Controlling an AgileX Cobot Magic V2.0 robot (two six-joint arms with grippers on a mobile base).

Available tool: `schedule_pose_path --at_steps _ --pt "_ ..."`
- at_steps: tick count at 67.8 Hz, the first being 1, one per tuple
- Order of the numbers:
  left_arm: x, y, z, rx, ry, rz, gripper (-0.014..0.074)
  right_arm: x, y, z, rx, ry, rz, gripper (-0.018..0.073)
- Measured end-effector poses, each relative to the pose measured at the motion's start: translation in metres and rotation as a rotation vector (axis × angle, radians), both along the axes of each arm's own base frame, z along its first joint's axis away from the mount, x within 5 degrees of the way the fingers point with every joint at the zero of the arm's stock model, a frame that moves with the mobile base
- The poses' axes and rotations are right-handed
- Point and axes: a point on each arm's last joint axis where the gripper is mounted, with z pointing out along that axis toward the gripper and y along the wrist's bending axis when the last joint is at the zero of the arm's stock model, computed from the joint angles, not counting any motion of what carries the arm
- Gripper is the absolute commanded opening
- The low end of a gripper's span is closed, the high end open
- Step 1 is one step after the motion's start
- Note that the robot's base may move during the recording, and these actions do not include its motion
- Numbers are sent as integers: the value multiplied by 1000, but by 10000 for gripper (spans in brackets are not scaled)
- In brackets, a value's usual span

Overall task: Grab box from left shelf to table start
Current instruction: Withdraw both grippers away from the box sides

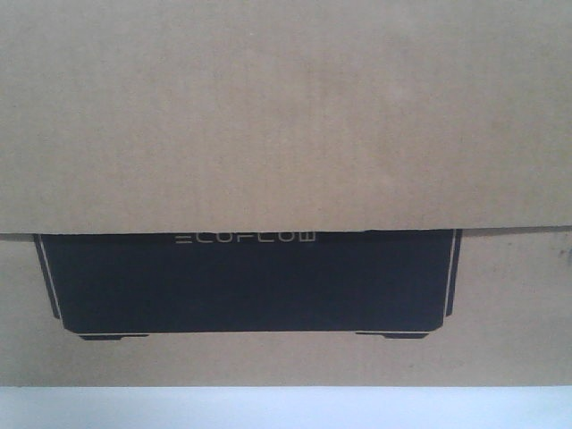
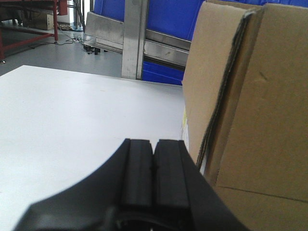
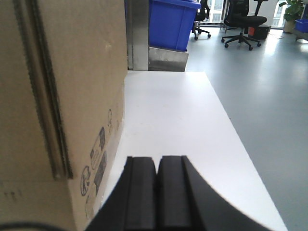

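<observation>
The brown cardboard box [image 1: 286, 116] fills the front view, its black ECOFLOW panel low on the near face. It stands on the white table [image 1: 286, 408]. In the left wrist view the box [image 2: 250, 106] stands right of my left gripper [image 2: 154, 144], which is shut and empty just beside its side wall, over the table [image 2: 72, 120]. In the right wrist view the box [image 3: 62, 86] stands left of my right gripper [image 3: 158, 161], also shut and empty over the table [image 3: 178, 110]. The steel shelf rail [image 2: 163, 48] stands beyond the table's far edge.
Blue bins [image 2: 163, 14] sit on the steel shelf behind the table; one also shows in the right wrist view [image 3: 168, 21]. A steel upright post [image 2: 134, 38] stands at the table's far edge. Grey floor [image 3: 269, 86] and office chairs [image 3: 240, 21] lie to the right.
</observation>
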Motion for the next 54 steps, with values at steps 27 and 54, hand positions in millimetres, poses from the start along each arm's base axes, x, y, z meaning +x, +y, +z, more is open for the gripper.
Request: schedule_pose_path --at_steps 27,54 --pt "0 0 0 0 0 0 -99 0 0 0 12 -3 0 56" --pt "0 0 0 0 0 0 -99 0 0 0 12 -3 0 56"
